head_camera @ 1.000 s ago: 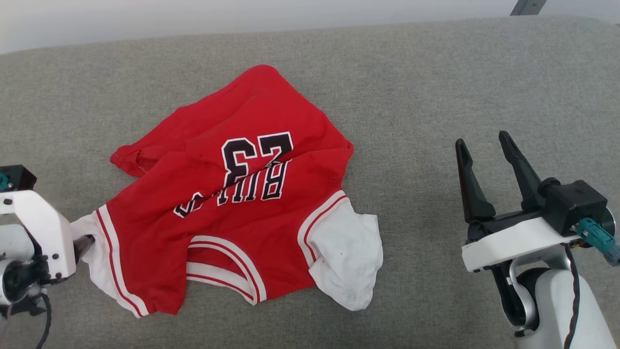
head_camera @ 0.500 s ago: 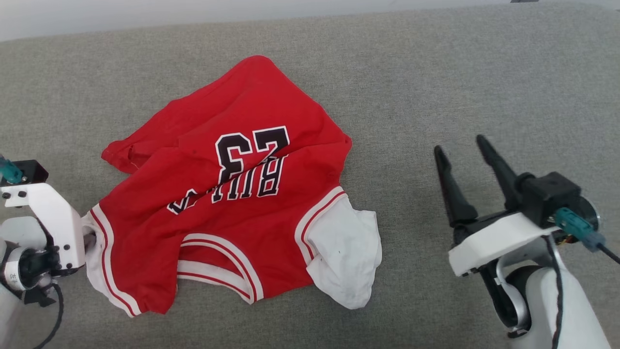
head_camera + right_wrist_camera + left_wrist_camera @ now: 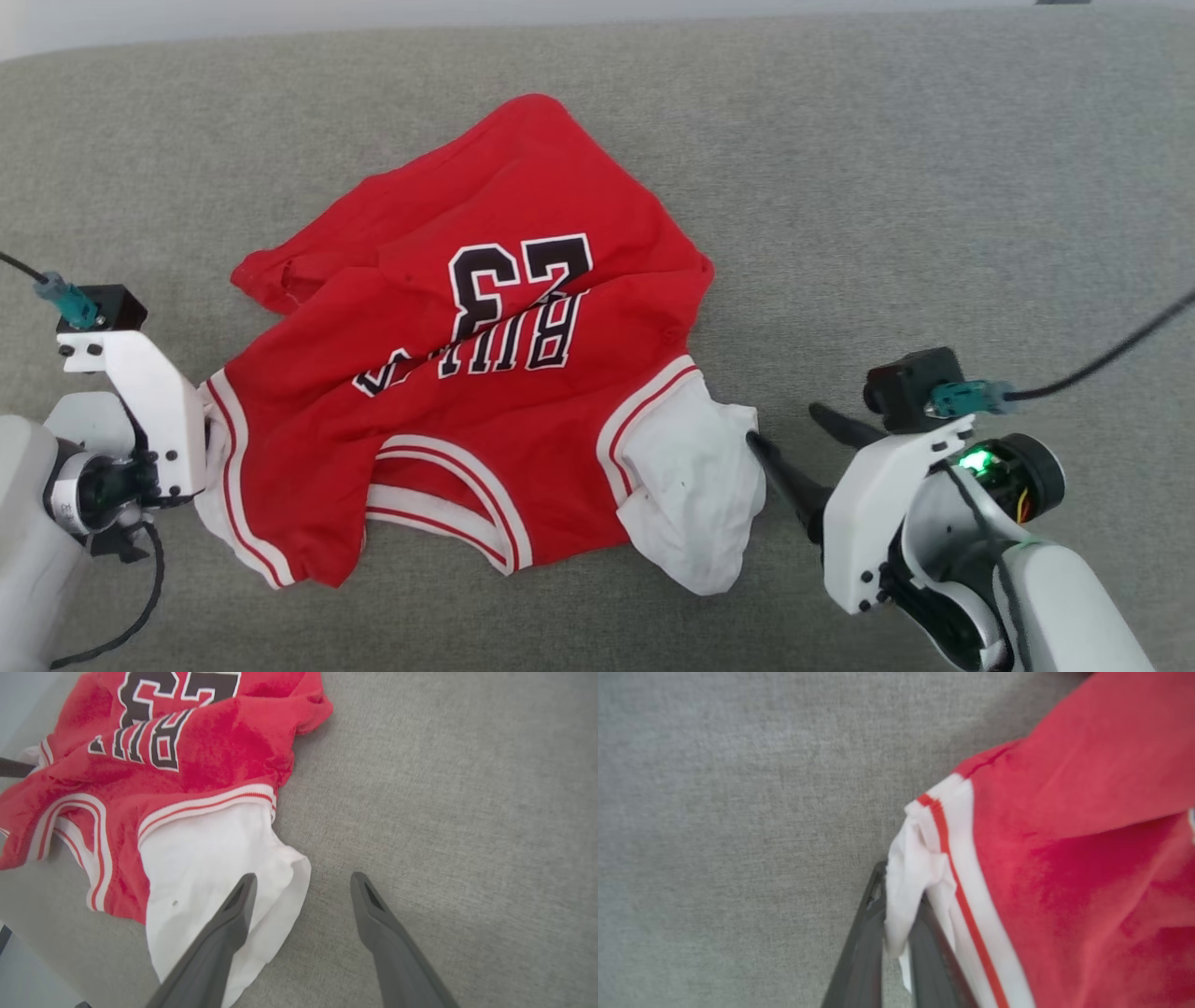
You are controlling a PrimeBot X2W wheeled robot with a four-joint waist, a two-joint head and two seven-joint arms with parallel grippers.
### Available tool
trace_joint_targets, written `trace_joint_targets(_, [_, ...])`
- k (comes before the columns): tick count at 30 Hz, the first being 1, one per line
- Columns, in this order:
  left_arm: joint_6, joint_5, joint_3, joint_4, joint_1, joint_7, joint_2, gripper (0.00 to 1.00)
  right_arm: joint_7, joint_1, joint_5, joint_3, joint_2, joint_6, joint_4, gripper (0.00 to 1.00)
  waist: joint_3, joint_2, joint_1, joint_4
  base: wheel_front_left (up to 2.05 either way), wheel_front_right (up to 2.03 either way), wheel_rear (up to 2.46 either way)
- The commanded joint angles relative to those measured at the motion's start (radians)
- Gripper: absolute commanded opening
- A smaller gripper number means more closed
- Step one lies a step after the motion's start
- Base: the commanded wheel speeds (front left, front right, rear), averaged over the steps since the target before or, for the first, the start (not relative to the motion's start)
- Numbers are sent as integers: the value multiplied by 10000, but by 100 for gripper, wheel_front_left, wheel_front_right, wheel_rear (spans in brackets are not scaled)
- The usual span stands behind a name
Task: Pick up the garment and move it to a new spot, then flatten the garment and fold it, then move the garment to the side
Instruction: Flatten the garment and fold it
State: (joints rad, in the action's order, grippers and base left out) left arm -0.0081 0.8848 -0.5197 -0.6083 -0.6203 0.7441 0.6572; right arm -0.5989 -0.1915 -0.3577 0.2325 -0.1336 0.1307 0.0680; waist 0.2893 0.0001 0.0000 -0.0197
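Left end effector (image 3: 896, 905), two long dark fingers, sits at the lower left of the head view, mostly hidden behind its white wrist bracket (image 3: 140, 411). The pale forearm comes in from the left edge and the fingers point right. It is clenched on the garment (image 3: 485, 392), a red soft-cloth jersey shirt with white short sleeves. The left wrist view shows bunched white sleeve cloth (image 3: 906, 891) pinched between the two fingers, beside the red-and-white striped trim.

Right end effector (image 3: 782, 425) is at the lower right of the head view, with its white arm rising from the bottom edge and the fingers pointing left. The jaws are spread wide and hold nothing. In the right wrist view one finger (image 3: 224, 928) lies over the edge of the other white sleeve (image 3: 691, 495), and the other finger is over bare surface. Contact cannot be told.

The garment lies crumpled on the grey woven fabric surface (image 3: 934, 187), centre-left of the head view. The black white-outlined "23" and the lettering read upside down, and a fold cuts off part of the lettering. The striped neckline is at lower centre, and the red hem corner points to upper centre.
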Motion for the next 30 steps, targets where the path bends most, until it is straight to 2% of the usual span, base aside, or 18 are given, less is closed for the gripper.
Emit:
trace_joint_targets(1, [-62, 2, -224, -194, 133, -24, -308, 0, -341, 12, 11, 75, -30, 1, 97, 100, 58, -1, 0, 85, 0, 0, 0])
trace_joint_targets(5, [-177, -32, -263, -326, -94, -136, -454, 0, -1245, -266, 248, 361, -119, 1, 52, 100, 182, -1, 0, 275, 0, 0, 0])
trace_joint_targets(8, [-261, -62, -318, -449, -272, -226, -611, 0, -1484, -507, 490, 652, -190, 1, -255, 100, 283, -1, 0, 441, 0, 0, 0])
trace_joint_targets(18, [-565, -109, -437, -987, -758, -584, -1006, 0, -1979, -1192, 990, 1805, -499, -1, -2971, 100, 427, -1, 0, 824, 0, 0, 0])
trace_joint_targets(19, [-604, -119, -448, -1041, -790, -613, -1009, 0, -1948, -1266, 970, 1882, -521, -1, -3178, 91, 416, -1, 0, 845, 0, 0, 0])
trace_joint_targets(20, [-618, -121, -458, -1104, -833, -639, -1012, 0, -1842, -1378, 930, 1999, -546, -2, -3328, 31, 401, -1, 0, 856, 0, 0, 0])
trace_joint_targets(21, [-662, -106, -463, -1173, -861, -676, -1022, 0, -1708, -1474, 819, 1991, -514, -2, -3430, 0, 375, -1, 0, 868, 0, 0, 0])
trace_joint_targets(25, [-799, -53, -455, -1304, -979, -751, -938, 0, -1351, -1852, 560, 1963, -576, -2, -3396, 0, 244, -1, 0, 890, 0, 0, 0])
trace_joint_targets(30, [-934, 196, -279, -1027, -1331, -535, -589, 0, -1440, -2322, -56, 1459, -813, -2, -2480, 0, -96, -1, 0, 854, 0, 0, 0])
